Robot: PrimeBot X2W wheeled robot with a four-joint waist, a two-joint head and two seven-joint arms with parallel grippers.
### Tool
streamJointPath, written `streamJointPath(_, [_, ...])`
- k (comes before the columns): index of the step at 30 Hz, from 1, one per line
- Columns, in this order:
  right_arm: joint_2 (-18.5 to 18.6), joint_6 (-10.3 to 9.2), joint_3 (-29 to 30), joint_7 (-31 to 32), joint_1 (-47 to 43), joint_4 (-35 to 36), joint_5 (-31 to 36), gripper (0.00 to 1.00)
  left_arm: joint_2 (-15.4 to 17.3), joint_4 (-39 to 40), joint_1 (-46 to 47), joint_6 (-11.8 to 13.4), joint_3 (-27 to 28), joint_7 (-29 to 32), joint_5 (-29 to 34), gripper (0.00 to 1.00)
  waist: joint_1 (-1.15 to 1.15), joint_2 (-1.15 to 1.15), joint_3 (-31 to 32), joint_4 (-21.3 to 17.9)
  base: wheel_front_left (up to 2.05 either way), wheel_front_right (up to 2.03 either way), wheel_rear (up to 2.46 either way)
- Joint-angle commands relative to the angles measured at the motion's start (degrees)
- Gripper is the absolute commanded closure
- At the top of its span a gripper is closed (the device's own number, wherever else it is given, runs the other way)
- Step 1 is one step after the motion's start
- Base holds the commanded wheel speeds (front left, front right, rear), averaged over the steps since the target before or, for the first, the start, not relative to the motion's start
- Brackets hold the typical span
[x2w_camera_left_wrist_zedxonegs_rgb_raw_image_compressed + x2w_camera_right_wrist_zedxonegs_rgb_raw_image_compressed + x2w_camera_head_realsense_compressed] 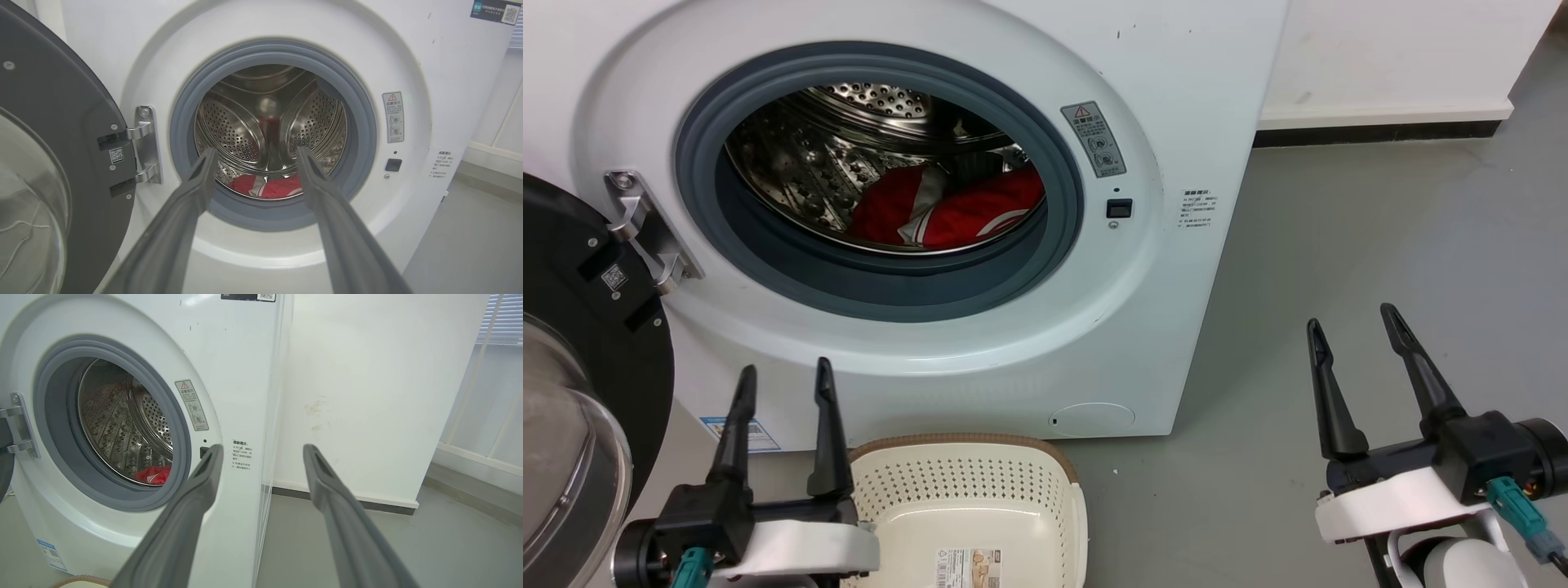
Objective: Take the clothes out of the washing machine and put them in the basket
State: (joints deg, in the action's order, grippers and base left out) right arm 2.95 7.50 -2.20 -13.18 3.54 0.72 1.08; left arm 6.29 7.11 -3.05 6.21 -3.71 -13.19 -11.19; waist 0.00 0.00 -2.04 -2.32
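The white washing machine [980,343] stands with its round glass door [580,392] swung open to the left. Red clothes [947,208] with white stripes lie at the bottom of the steel drum [269,118]; they are also visible as clothes [271,187] and clothes [153,474] from the wrists. The cream basket [968,474] sits on the floor in front of the machine, nothing in it. My left gripper [784,380] is open at the basket's left, empty. My right gripper [1352,322] is open over the floor, right of the machine.
Grey floor [1380,237] spreads to the right of the machine, bounded by a white wall [1388,57] with a dark baseboard. The open door [53,163] crowds the left side. A grey rubber ring [1054,204] lines the drum opening.
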Motion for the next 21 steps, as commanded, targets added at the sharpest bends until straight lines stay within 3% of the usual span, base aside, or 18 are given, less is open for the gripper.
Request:
streamJointPath(1, [-0.1,-0.02,0.0,-0.5,0.3,0.5,1.0,0.0,-0.4,0.6,-0.2,-0.5,0.3,-0.5,1.0,0.0,0.0,0.0,0.0,0.0,0.0,0.0,0.0])
streamJointPath(7, [-0.1,-0.03,0.4,-1.1,-0.2,-0.2,-3.0,0.0,-2.0,0.7,-1.0,-3.4,2.9,-1.1,3.0,0.0,0.0,0.0,0.0,-0.2,0.0,0.0,0.0])
streamJointPath(21, [-0.1,-0.03,0.3,-2.0,0.5,-0.8,-0.1,0.0,-3.3,0.0,-1.2,-6.5,5.1,-2.2,7.1,0.0,0.0,0.0,-0.4,-0.4,0.0,0.0,0.0])
